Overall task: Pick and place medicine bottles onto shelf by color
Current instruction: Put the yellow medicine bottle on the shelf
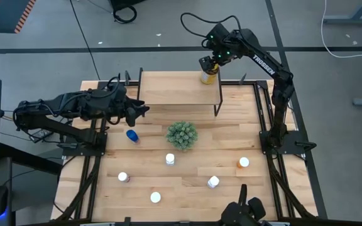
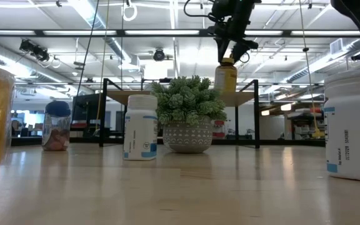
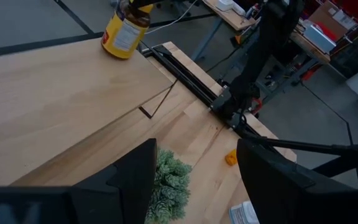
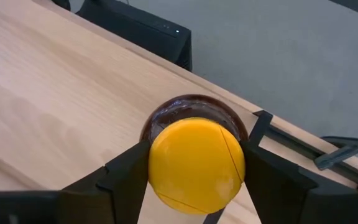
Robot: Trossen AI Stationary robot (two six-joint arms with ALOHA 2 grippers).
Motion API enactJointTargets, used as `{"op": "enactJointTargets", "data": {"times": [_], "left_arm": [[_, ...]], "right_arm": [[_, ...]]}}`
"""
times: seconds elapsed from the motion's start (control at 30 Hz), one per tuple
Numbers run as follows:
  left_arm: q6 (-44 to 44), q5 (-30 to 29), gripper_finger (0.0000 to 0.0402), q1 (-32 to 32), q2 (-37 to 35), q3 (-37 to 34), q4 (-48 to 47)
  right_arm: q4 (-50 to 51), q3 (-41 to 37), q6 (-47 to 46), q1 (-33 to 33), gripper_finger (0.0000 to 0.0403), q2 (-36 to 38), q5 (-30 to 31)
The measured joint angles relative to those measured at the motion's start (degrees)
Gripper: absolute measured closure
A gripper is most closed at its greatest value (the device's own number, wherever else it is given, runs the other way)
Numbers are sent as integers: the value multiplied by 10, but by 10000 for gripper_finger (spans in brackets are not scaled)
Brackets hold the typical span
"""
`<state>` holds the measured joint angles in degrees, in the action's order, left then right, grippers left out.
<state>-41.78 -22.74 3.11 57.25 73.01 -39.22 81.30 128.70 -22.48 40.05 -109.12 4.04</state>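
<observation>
The large amber bottle with the yellow cap (image 1: pixel 208 76) stands at the right end of the light-wood shelf (image 1: pixel 171 88); it also shows in the low view (image 2: pixel 225 76) and the left wrist view (image 3: pixel 123 32). My right gripper (image 1: pixel 210 63) is over it, shut on its cap. My left gripper (image 1: pixel 144 110) is open and empty, hovering by the shelf's near left corner, above the table. A blue bottle (image 1: pixel 132 135), an orange one (image 1: pixel 243 162) and several white-capped ones such as (image 1: pixel 170 159) stand on the table. My right gripper pinches the yellow cap (image 4: pixel 196 165) between its two fingers, one on each side of it. The fingers (image 2: pixel 233 47) come from above, pointing down. The bottle is upright, its base at the shelf board's right end (image 3: pixel 114 50).
A green spiky plant ball in a pot (image 1: pixel 181 135) stands mid-table in front of the shelf. More white-capped bottles (image 1: pixel 123 177), (image 1: pixel 155 197), (image 1: pixel 213 182) stand toward the near edge. The shelf's left and middle parts (image 1: pixel 162 88) are bare.
</observation>
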Motion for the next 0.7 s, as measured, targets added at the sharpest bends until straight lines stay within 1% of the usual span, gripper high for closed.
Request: {"op": "enactJointTargets", "data": {"times": [0.37, 0.57, 0.7], "left_arm": [[0, 0, 173, 0, 0, 0, 0], [0, 0, 173, 0, 0, 0, 0], [-1, 1, 173, 0, 0, 0, 0]], "right_arm": [[-33, 0, 0, 0, 110, 0, 4], [-52, 0, 0, -1, 105, 0, 4], [-43, 0, 0, -1, 105, 6, 4]]}}
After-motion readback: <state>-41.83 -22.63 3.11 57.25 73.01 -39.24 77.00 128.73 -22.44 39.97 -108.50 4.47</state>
